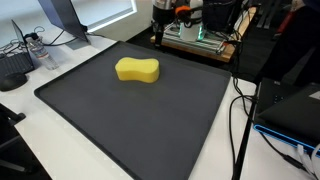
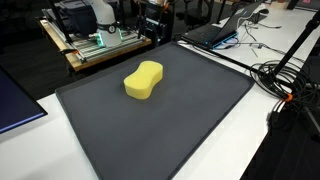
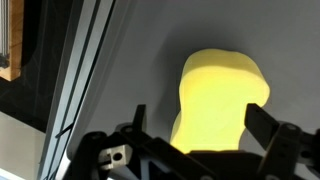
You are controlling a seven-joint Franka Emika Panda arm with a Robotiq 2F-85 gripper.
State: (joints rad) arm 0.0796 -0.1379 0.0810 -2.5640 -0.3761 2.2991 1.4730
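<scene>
A yellow sponge with a pinched waist lies on a dark grey mat (image 1: pixel 150 120), towards its far side, in both exterior views (image 1: pixel 138 69) (image 2: pixel 143 80). In the wrist view the sponge (image 3: pixel 220 95) fills the middle, seen from above. My gripper (image 3: pixel 200 115) is open and empty, with its two dark fingers spread to either side of the sponge's near end. The gripper hangs above the sponge and does not touch it. Part of the white arm shows in both exterior views.
The mat (image 2: pixel 160 120) lies on a white table. A wooden stand with electronics (image 1: pixel 200 38) (image 2: pixel 100 42) sits behind it. Cables (image 2: pixel 285 75) and a laptop (image 2: pixel 215 32) lie at one side, a monitor foot (image 1: pixel 60 35) at the other. The mat's edge (image 3: pixel 85 80) shows in the wrist view.
</scene>
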